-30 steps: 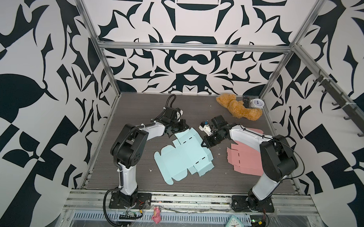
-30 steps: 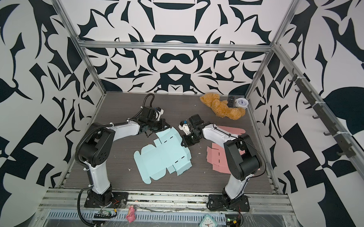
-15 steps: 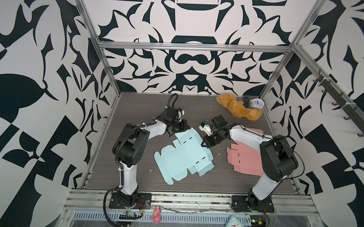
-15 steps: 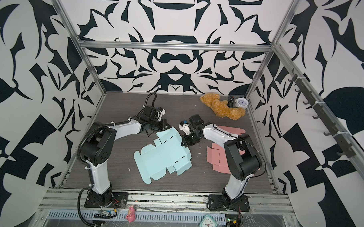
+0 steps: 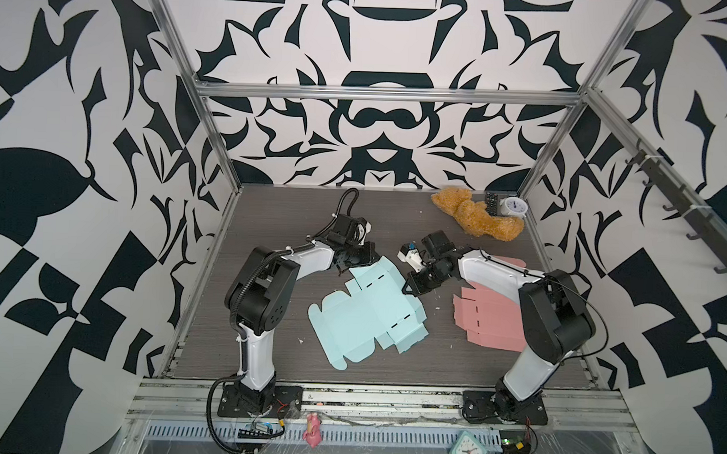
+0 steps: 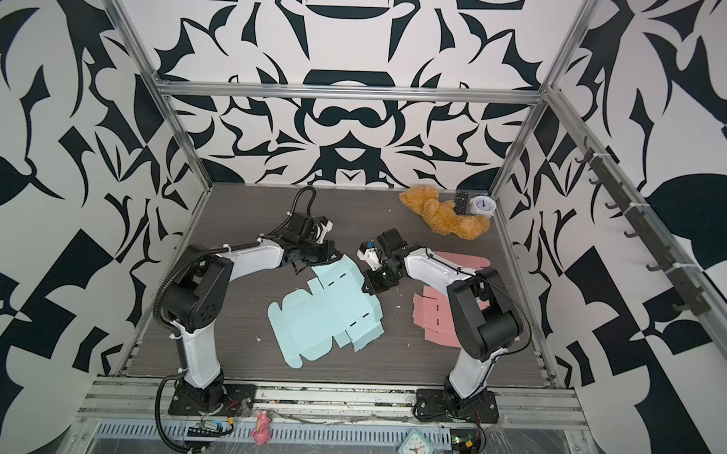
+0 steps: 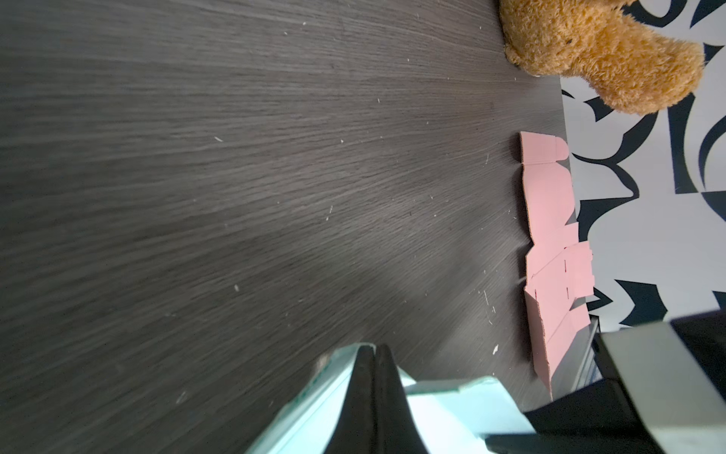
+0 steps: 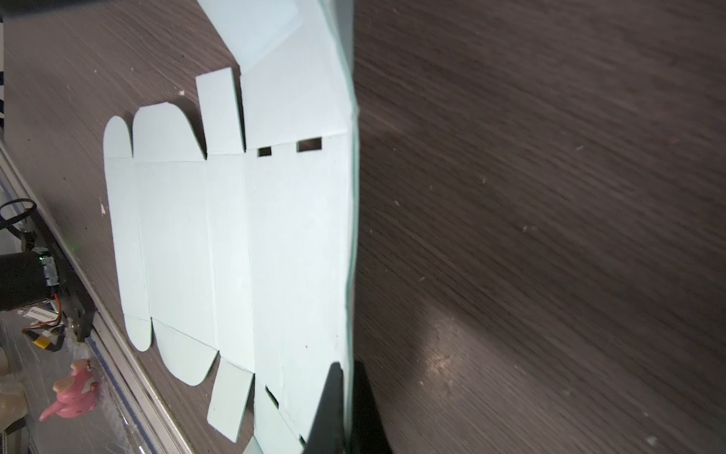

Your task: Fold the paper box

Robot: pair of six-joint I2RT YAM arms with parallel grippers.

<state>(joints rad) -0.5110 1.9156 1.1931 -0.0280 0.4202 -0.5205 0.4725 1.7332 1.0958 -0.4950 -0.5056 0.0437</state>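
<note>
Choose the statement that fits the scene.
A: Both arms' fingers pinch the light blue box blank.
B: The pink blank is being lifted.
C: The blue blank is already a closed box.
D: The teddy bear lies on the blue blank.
A: the wrist views show the left fingers and the right fingers shut on an edge of the light blue box blank.

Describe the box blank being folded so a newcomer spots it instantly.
On the dark wood table, look at the middle. The light blue blank lies there, far edge pinched by left gripper and right gripper; the neighbouring pink blank is ungripped.
</note>
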